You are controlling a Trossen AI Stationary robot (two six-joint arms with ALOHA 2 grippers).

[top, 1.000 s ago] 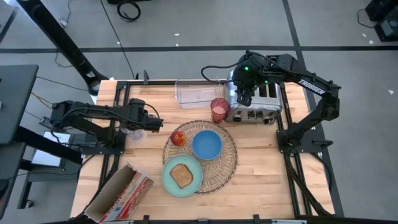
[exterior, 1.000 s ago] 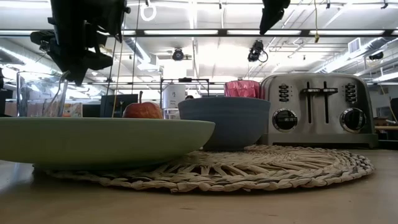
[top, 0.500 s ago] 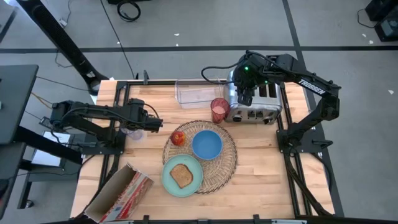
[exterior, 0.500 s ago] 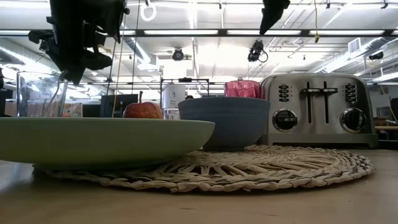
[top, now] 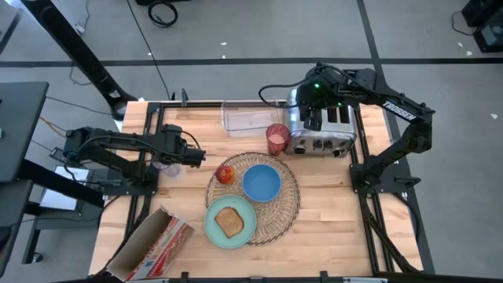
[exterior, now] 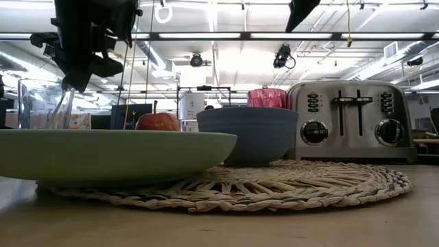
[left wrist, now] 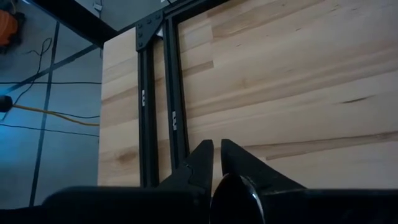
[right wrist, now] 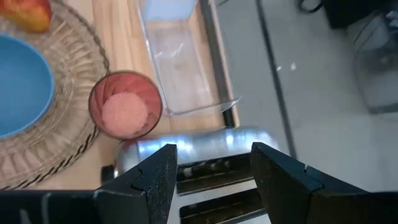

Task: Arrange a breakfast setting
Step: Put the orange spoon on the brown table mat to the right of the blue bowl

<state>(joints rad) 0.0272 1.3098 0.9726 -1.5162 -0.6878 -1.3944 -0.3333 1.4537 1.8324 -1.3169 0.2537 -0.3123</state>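
- The breakfast setting is sitting mid-tabletop (top: pixel 330 220) on the woven placemat (top: pixel 288 211): the blue bowl (top: pixel 261 182) and the red apple (top: pixel 225 174) are lying on it, and the mint-green plate (top: pixel 212 229) carrying the toast slice (top: pixel 229 222) is overlapping its near edge.
- The translucent pink cup (top: pixel 277 138) is standing just off the mat, beside the toaster (top: pixel 322 135).
- The cup is likely handling as light, thin-walled and slick; pinching across the rim looks best. The toast is probably crumbling under a hard squeeze, so its edges are the place to hold.
- The right end effector (right wrist: pixel 213 165) is hovering above the toaster slots, standing about half open and holding nothing.
- The left end effector (left wrist: pixel 217 163) is hanging over bare wood at the tabletop's left side, its fingertips (left wrist: pixel 203 157) nearly meeting, gripping nothing visible.
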